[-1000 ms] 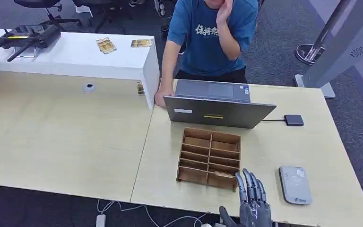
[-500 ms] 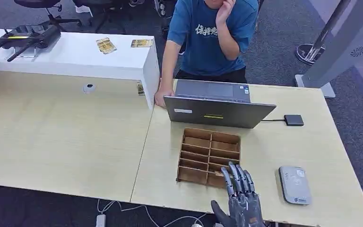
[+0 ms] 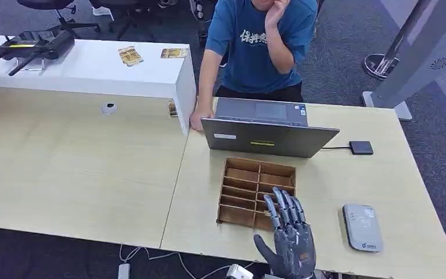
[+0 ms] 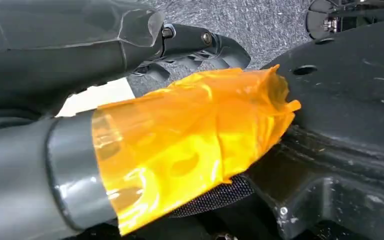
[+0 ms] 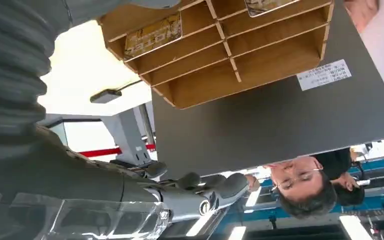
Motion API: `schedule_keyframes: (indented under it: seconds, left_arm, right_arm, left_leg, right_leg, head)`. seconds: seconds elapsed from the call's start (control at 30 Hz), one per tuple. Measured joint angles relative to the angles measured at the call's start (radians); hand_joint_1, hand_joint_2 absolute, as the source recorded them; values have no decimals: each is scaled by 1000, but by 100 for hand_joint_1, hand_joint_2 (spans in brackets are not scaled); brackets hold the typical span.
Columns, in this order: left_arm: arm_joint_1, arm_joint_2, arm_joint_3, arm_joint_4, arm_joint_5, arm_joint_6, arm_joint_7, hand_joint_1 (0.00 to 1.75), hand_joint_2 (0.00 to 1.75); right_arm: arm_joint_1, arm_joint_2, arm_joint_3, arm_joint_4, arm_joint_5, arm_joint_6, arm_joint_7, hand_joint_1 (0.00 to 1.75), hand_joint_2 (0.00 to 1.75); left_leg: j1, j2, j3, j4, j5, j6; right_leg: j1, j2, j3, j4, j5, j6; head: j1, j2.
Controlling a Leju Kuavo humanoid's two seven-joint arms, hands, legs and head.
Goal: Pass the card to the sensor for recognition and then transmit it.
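Right hand (image 3: 290,241) open, empty, at the rack's (image 3: 257,193) 5 o'clock; I'd pinch the thin, stiff card (image 5: 153,35) by its exposed edge.

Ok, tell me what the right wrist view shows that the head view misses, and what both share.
Right wrist view alone: a card lying in a slot of the wooden organizer. Head view alone: the grey card sensor on the table right of the organizer; the raised right hand partly covers the organizer. Both share the organizer, the laptop's grey lid and the person behind it.
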Motion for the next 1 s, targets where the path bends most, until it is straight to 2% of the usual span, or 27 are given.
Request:
schedule_keyframes:
  seconds: [0.33,0.57,1.0]
  left_arm:
    - [-6,2,-2,0,-1,-2,3,0,0]
    - [-8,4,-6,0,-2,-2,6,0,0]
    - [-9,5,-11,0,-1,0,7,0,0]
  right_arm:
    - [-23,9,-5,47,-7,17,2,0,175]
    - [-32,16,-15,82,19,20,26,0,175]
    - [-35,27,-56,122,148,16,105,0,175]
  left_leg:
    - [0,0,0,0,0,0]
    - [0,0,0,0,0,0]
    - [0,0,0,0,0,0]
  right_leg:
    - [0,0,0,0,0,0]
    - [0,0,0,0,0,0]
    - [0,0,0,0,0,0]
  head:
    - [0,0]
    - [0,0]
    - [0,0]
